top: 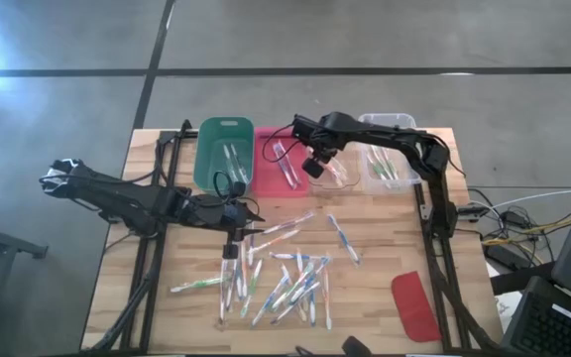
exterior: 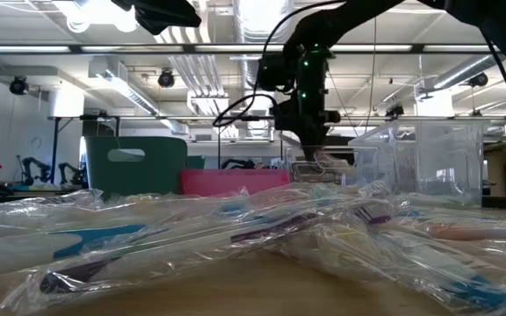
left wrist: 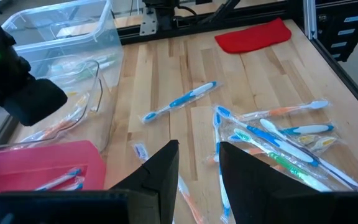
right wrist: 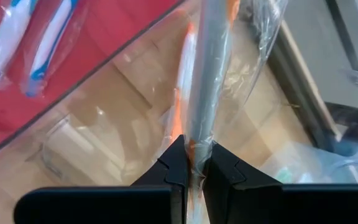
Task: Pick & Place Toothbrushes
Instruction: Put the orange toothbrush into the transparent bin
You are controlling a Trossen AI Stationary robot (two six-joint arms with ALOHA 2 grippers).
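Several wrapped toothbrushes (top: 285, 273) lie scattered on the wooden table, and they fill the foreground of the low view (exterior: 235, 233). My right gripper (top: 317, 167) hangs over a clear bin (top: 340, 177), shut on a wrapped toothbrush with an orange accent (right wrist: 207, 74). My left gripper (left wrist: 199, 171) is open and hovers over the far left part of the pile (top: 236, 236), touching nothing. Other toothbrushes lie in the green bin (top: 226, 154), the red bin (top: 284, 164) and the second clear bin (top: 390, 167). My right gripper pinches the wrapped toothbrush between its two fingers at one end (right wrist: 194, 146), wrapper and all. The fingers come from above, pointing down (exterior: 310, 145). The toothbrush runs on past the fingertips, lifted clear of the table, over the clear bin's inside (right wrist: 104, 143).
Four bins stand in a row along the far edge: green, red and two clear. A flat red cloth (top: 414, 305) lies near the table's right near corner. Dark frame rails (top: 434, 248) run down both sides. Bare wood (top: 385, 238) shows between the pile and the cloth.
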